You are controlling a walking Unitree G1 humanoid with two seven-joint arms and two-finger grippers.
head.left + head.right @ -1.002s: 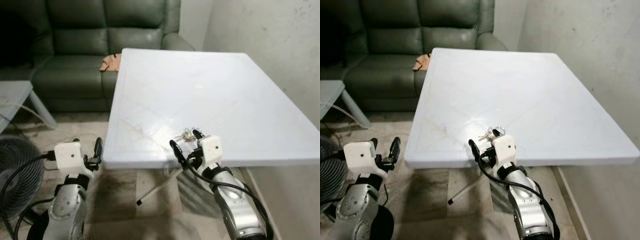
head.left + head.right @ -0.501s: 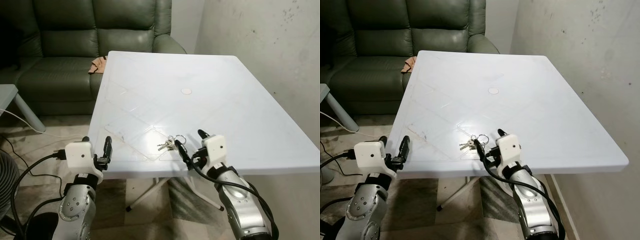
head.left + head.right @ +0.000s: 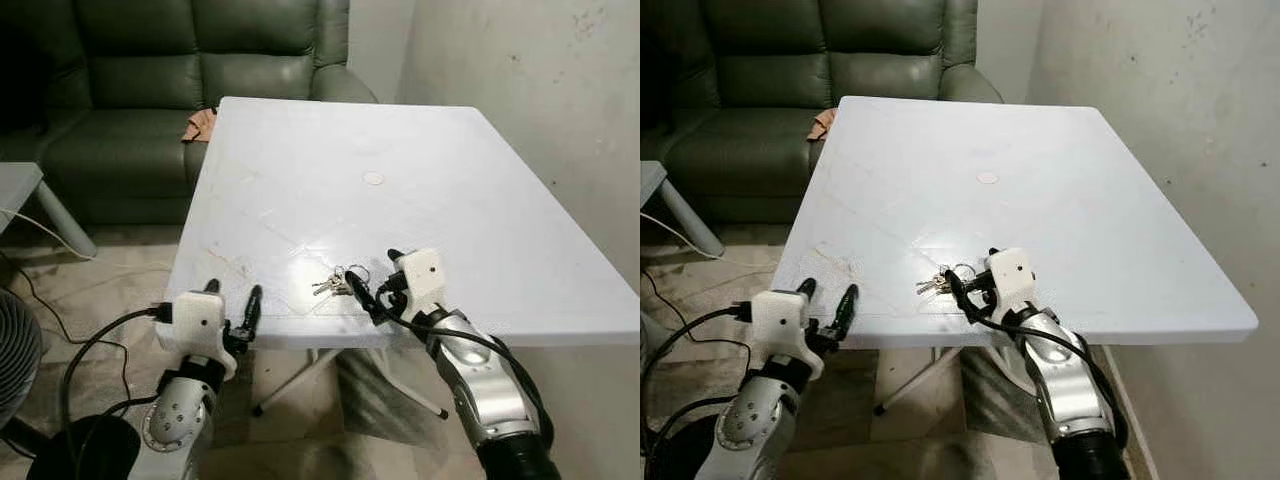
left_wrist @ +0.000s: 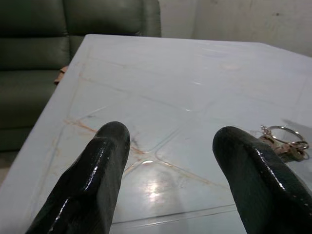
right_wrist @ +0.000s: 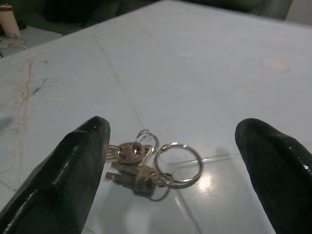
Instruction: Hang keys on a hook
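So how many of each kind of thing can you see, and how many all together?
Bunch of keys: 1
White table: 1
Green sofa: 1
Grippers, left and right, both with jaws open: 2
Fan: 1
Total: 6

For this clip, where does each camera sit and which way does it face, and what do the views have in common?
Left and right eye views: on the head, facing forward and down at the white table; both silver arms show, with the sofa behind.
Left wrist view: looks along the open left gripper across the tabletop.
Right wrist view: looks along the open right gripper, low over the keys.
Shared: the keys lie on the table in all of them.
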